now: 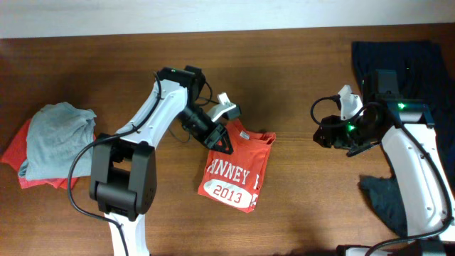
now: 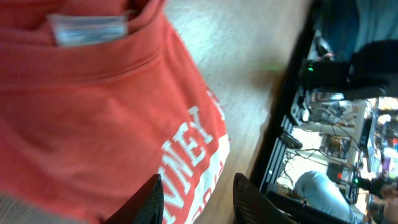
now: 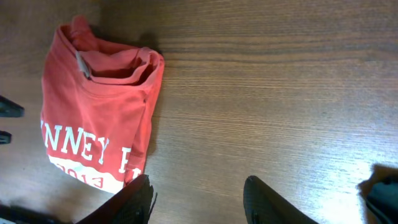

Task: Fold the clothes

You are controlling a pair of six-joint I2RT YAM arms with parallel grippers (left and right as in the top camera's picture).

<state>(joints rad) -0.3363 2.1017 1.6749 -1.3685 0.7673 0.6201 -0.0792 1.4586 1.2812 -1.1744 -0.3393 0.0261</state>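
Observation:
The clothes, an orange-red T-shirt [image 1: 236, 169] with white lettering and 2013, lie folded into a compact rectangle at the table's middle. My left gripper [image 1: 225, 141] hovers at the shirt's upper left corner, near the collar. In the left wrist view the shirt [image 2: 93, 118] fills the left side, and the left gripper [image 2: 198, 200] stands open with nothing pinched, the lettering and table showing through the gap. My right gripper [image 1: 324, 132] is off to the right, apart from the shirt. In the right wrist view it [image 3: 199, 200] is open over bare wood, with the shirt [image 3: 93, 118] at the left.
A light grey shirt [image 1: 55, 136] lies bunched over a red garment [image 1: 13, 153] at the table's left edge. A dark navy garment [image 1: 405, 57] covers the far right corner, with more dark cloth [image 1: 384, 200] by the right arm's base.

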